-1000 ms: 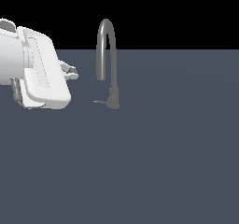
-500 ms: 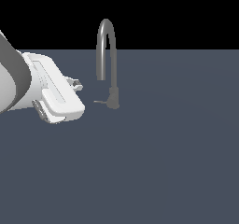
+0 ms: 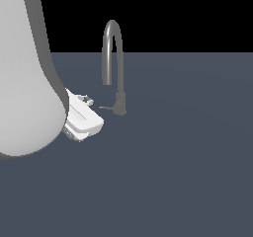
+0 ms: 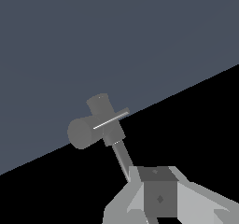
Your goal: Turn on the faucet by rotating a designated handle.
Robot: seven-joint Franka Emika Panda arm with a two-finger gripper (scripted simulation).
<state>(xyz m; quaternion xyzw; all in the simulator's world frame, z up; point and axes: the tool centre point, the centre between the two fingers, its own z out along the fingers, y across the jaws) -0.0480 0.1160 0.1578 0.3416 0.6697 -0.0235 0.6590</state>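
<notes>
Here the faucet (image 3: 118, 95) stands on the dark bench (image 3: 188, 147), its tall curved spout rising and bending back down toward the exterior view's left. Its thicker base sits on the bench surface, and from that base the handle (image 3: 106, 107) juts out sideways as a thin short rod, pointing toward the exterior view's left. That rod lies roughly level, so its long axis runs almost straight at the approaching arm.

The tool (image 3: 88, 99) sits low near the bench, just to the exterior view's left of the handle's free end. A small gap shows between them in the exterior view, so they look apart, not touching. The bulky white arm fills the exterior view's left side and hides most of the tool body.

In the wrist view the handle (image 4: 111, 120) shows as a bright thin bar crossing the faucet base (image 4: 93, 125), with the spout running on toward the camera. The fingers are too small in the exterior view but show close together at the wrist view's lower right, so I can tell that the tool is narrow.

The coming move, I judge, depends on meeting the rod near its tip and pushing across its length to turn it.

No containers appear anywhere.
</notes>
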